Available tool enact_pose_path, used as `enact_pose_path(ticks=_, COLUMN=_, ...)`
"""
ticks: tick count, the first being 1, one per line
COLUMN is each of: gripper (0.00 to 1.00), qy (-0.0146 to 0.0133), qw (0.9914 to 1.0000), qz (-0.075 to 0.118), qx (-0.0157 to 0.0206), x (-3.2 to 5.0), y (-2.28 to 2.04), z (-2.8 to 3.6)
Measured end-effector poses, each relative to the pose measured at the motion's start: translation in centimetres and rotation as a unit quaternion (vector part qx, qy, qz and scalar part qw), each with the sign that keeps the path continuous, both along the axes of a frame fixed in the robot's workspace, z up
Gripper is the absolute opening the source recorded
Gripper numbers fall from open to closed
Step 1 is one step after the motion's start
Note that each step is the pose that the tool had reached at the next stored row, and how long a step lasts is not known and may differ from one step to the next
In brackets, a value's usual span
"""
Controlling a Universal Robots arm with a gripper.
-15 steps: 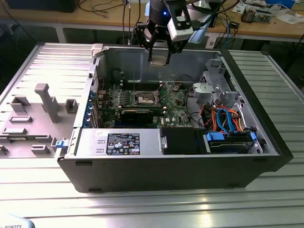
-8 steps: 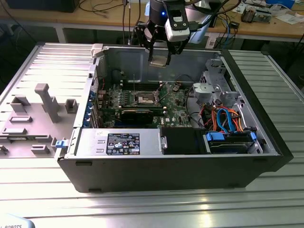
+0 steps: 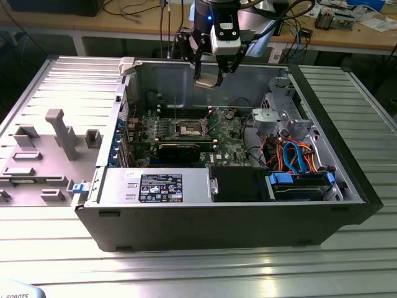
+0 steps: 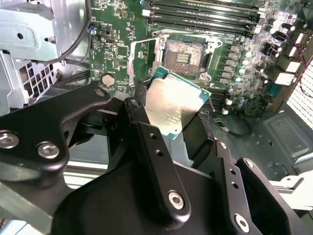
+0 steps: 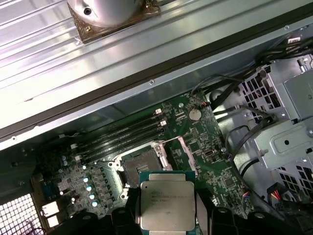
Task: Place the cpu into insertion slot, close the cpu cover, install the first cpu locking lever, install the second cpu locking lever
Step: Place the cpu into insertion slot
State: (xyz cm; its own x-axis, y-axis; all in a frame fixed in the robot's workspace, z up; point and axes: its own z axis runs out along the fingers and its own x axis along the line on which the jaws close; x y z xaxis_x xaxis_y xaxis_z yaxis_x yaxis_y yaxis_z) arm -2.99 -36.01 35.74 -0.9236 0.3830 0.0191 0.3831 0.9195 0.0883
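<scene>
- My claw hangs over the open computer case, up near its far wall in the exterior view.
- Its fingers are closed in on the cpu, spread no wider than the chip itself. One is pressed on each of two opposite edges.
- The cpu is held clear in the air, touching nothing but my fingers. In the first wrist view its dull metal top faces the camera, with the claw gripping it from both sides.
- The insertion slot lies below and beyond the chip on the green motherboard, well apart from it. The dark recess is bare, and nothing sits in it.
- In the exterior view the slot is about mid-board, with my claw above it and farther back.
- The cpu cover is lifted off the slot, its silver frame raised along one side of the recess. I cannot make out how the locking levers lie.
- Long memory slots run along the board just beside the slot.
- At the exterior view's right, a silver drive cage stands inside the case, with orange and blue cables nearer than it.
- The case rests on a ribbed metal table. A grey fixture plate lies at the exterior view's left.
</scene>
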Motion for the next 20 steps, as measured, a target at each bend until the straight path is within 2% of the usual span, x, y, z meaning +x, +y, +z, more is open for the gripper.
enact_pose_path(ticks=2, gripper=0.54, qy=0.0, qw=1.0, qz=-0.001, qx=0.0, x=-0.04, y=0.0, z=0.0)
enact_pose_path(ticks=5, gripper=0.54, qy=0.0001, qw=0.99977, qz=-0.021, qx=-0.0002, x=-0.05, y=-0.01, z=-0.01)
enact_pose_path(ticks=7, gripper=0.54, qy=0.0001, qw=0.9993, qz=-0.037, qx=-0.0001, x=-0.05, y=0.0, z=-0.05)
enact_pose_path(ticks=10, gripper=0.54, qy=0.0, qw=0.99925, qz=-0.039, qx=0.0001, x=-0.21, y=0.04, z=-0.1)
enact_pose_path(ticks=15, gripper=0.54, qy=0.0008, qw=0.99923, qz=-0.039, qx=-0.0002, x=-0.27, y=0.71, z=-0.16)
enact_pose_path(ticks=19, gripper=0.54, qy=0.0015, qw=0.99789, qz=-0.065, qx=-0.0003, x=-0.26, y=0.73, z=-0.28)
enact_pose_path(ticks=20, gripper=0.54, qy=0.0015, qw=0.99703, qz=-0.077, qx=-0.0002, x=-0.26, y=0.73, z=-0.35)
